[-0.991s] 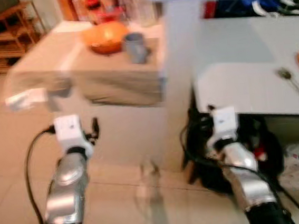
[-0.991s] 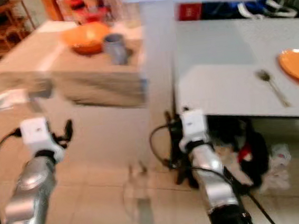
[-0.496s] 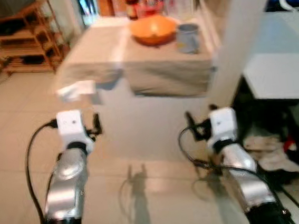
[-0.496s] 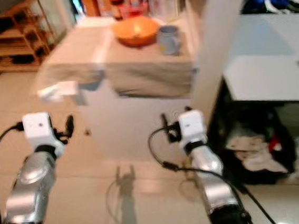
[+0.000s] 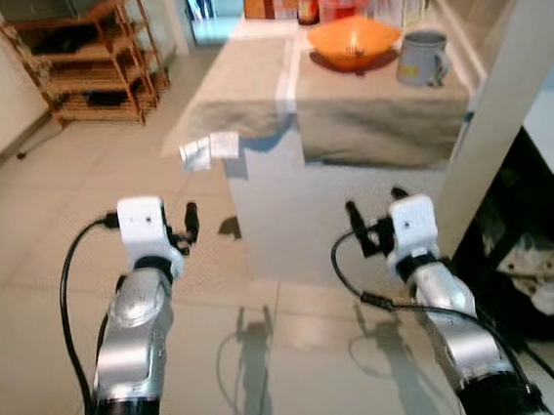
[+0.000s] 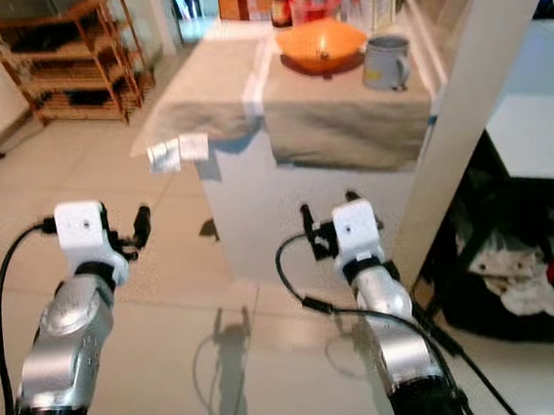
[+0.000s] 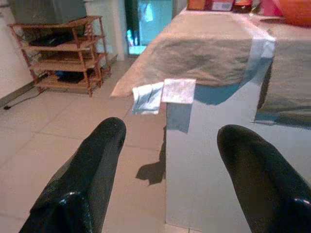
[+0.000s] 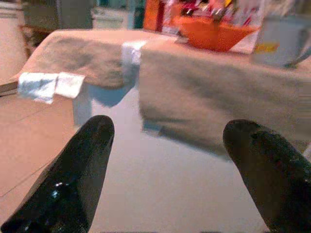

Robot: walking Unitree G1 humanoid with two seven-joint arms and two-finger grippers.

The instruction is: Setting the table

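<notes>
Both hands spread and empty, the robot faces the bench (image 5: pixel 347 122); bowl (image 5: pixel 352 41) and mug (image 5: pixel 420 56) sit towards its near edge, nearer the right hand (image 5: pixel 374 220) than the left hand (image 5: pixel 190 221).

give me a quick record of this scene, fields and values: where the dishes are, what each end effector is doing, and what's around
bowl: orange bowl on the cloth-covered counter
mug: grey mug right of the bowl, apart from it
left end effector: open, empty, raised short of the counter
right end effector: open, empty, facing the counter front
behind bowl: bottles and boxes, blurred
room: wooden shelf to the left, tile floor
</notes>
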